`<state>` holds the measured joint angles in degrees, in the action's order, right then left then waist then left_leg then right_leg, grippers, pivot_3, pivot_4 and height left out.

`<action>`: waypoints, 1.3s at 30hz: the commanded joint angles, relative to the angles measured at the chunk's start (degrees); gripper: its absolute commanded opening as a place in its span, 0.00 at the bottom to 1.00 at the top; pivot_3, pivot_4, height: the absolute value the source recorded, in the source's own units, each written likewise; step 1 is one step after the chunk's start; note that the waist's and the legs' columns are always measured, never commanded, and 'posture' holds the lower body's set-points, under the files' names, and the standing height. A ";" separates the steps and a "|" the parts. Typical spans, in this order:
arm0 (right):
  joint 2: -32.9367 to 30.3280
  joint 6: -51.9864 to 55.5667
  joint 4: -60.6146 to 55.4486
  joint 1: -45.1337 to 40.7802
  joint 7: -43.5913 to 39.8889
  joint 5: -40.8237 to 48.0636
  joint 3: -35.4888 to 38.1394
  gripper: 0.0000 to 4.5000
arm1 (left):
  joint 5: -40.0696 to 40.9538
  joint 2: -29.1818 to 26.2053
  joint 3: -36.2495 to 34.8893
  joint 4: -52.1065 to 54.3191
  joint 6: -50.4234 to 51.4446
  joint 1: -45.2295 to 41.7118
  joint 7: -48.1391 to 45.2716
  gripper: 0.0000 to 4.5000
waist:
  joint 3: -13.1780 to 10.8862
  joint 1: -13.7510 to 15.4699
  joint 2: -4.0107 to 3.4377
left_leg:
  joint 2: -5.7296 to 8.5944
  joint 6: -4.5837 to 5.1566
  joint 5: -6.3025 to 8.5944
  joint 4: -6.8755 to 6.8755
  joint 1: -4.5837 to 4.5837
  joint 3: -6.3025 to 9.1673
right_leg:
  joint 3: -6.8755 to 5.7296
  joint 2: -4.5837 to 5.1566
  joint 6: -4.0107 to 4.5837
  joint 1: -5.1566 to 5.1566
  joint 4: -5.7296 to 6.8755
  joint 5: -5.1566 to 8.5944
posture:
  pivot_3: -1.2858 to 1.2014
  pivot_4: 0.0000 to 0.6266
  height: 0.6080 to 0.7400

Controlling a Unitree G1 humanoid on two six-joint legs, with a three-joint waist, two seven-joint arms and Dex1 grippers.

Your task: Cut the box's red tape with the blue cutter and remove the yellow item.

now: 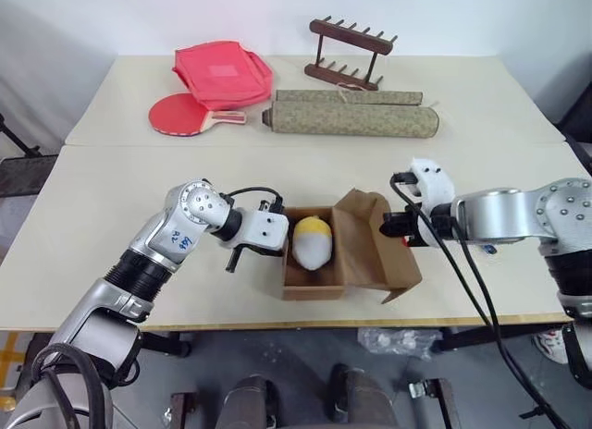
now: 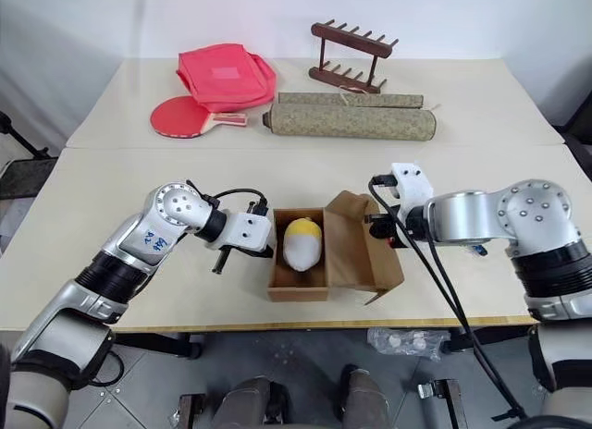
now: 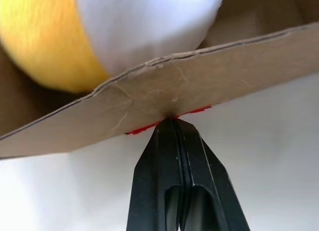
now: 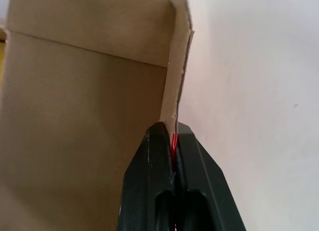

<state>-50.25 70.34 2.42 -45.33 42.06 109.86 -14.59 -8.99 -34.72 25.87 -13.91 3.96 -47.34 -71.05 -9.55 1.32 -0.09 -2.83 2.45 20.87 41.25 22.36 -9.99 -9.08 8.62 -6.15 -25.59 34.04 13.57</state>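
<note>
Nearest us, at the front edge of the worktop (image 1: 111,290), sits the box (image 1: 319,286), open, its lid spread to the right. We see the yellow item (image 1: 312,240) lying inside it, yellow at the far end and white toward us.

Our left hand (image 1: 277,246) is at the box's left side wall. In the left wrist view its fingers (image 3: 164,181) are pressed together with their tips at the lower edge of the cardboard wall, where a thin strip of red tape (image 3: 194,111) shows along that edge. We cannot tell whether the fingers pinch the wall or only touch it.

Our right hand (image 1: 387,227) is at the right flap, which stands up and leans outward. In the right wrist view the fingers (image 4: 194,186) are clamped on the flap's edge, with a sliver of red visible between them.

Far back on the worktop lie a red pouch (image 1: 223,73), a red paddle (image 1: 181,114) just in front of it, a long rolled mat (image 1: 351,118) and a dark wooden rack (image 1: 351,52), all well apart from the box.
</note>
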 commanded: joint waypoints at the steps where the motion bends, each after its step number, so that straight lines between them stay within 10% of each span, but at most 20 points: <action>1: 1.64 0.31 -1.70 2.16 -3.60 -7.27 0.94 0.00 | -1.93 1.15 -0.04 -1.63 0.54 -0.59 2.30 0.00 | 0.00 -0.07 -0.01 | 0.00 0.01 0.00 0.00 -0.02 0.00 | 0.00 0.00 0.01 0.02 0.00 -0.01 | 0.52 0.24 1.00; 5: 1.53 -2.72 -7.09 2.75 -15.57 -23.82 1.74 0.00 | -1.06 1.43 -1.08 -1.44 2.10 -0.19 1.87 0.00 | 0.01 -0.19 -0.02 | -0.04 0.07 -0.04 0.02 -0.07 -0.03 | 0.07 0.00 0.05 0.04 0.01 -0.09 | 0.52 0.24 1.00; 12: -0.25 -6.62 -8.30 3.51 -34.47 -41.12 5.47 0.41 | 0.94 1.92 -3.70 0.11 11.00 0.95 2.15 0.00 | 0.01 -0.29 -0.03 | 0.01 0.08 -0.05 -0.02 0.01 -0.04 | 0.06 -0.03 0.04 -0.03 -0.03 -0.11 | 0.52 0.24 1.00; 20: -7.95 -9.91 -7.84 3.96 -56.40 -54.96 9.10 1.00 | 3.95 -0.08 -8.51 -1.54 14.44 0.96 3.59 0.47 | -0.03 -0.68 -0.05 | 0.05 0.07 -0.05 -0.08 0.02 -0.05 | 0.04 -0.06 0.04 -0.05 -0.10 -0.11 | 0.52 0.24 1.00; 29: -17.45 -15.70 -9.52 9.00 -76.62 -64.28 14.38 1.00 | 3.06 -7.61 -12.99 -14.30 7.91 -3.54 5.84 0.99 | -0.05 -1.54 -0.04 | 0.15 0.03 -0.03 -0.18 0.02 -0.12 | 0.02 -0.13 0.04 -0.09 -0.18 -0.10 | 0.52 0.24 1.00; 39: -21.68 -21.58 -20.16 22.36 -93.66 -64.68 27.98 1.00 | 13.11 -1.67 -16.46 -13.35 0.65 -15.50 -3.42 0.99 | -0.22 -0.56 0.15 | 0.24 -0.01 0.03 -0.09 0.06 -0.17 | -0.07 -0.10 -0.03 -0.03 -0.27 -0.14 | 0.52 0.24 1.00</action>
<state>-71.70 50.77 -15.71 -23.43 -49.85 45.66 9.90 2.10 -37.65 9.14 -29.62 4.39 -61.71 -72.67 -9.78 0.77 0.06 -2.59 2.43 20.90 41.18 22.40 -10.16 -9.14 8.52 -6.18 -25.61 33.78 13.43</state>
